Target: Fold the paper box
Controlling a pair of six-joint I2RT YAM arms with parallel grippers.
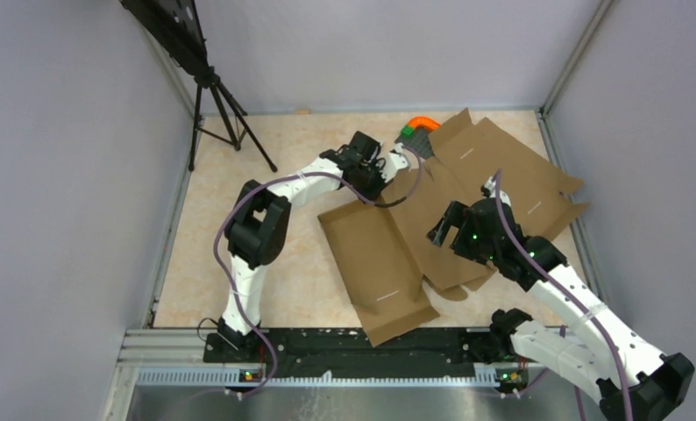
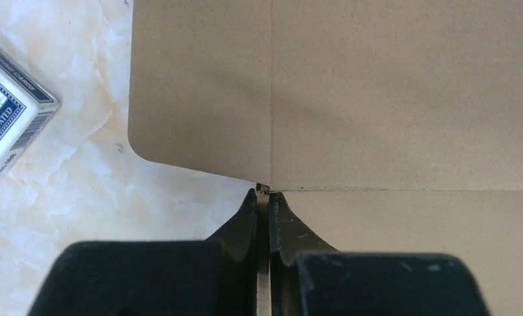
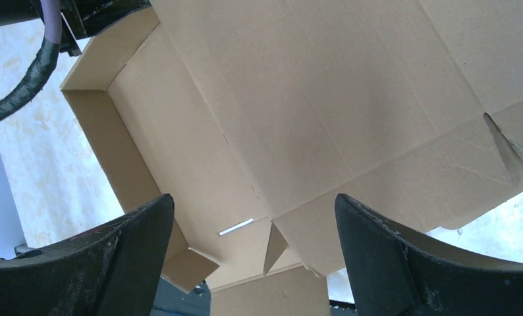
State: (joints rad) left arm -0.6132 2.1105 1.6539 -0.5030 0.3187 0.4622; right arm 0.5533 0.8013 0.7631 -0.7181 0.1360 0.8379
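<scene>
The box (image 1: 375,263), half-formed in the middle of the counter (image 1: 239,158), is pinched at its far corner by the left jaws, so the wide-open right jaws should be lowered gently onto its flat panel.

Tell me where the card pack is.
Left wrist view: the card pack lies on the table at the far left, clear of the box.

Plain brown paper box (image 1: 375,263), cream marbled table (image 1: 292,289) — blue-and-white printed card pack (image 2: 8,125)
</scene>
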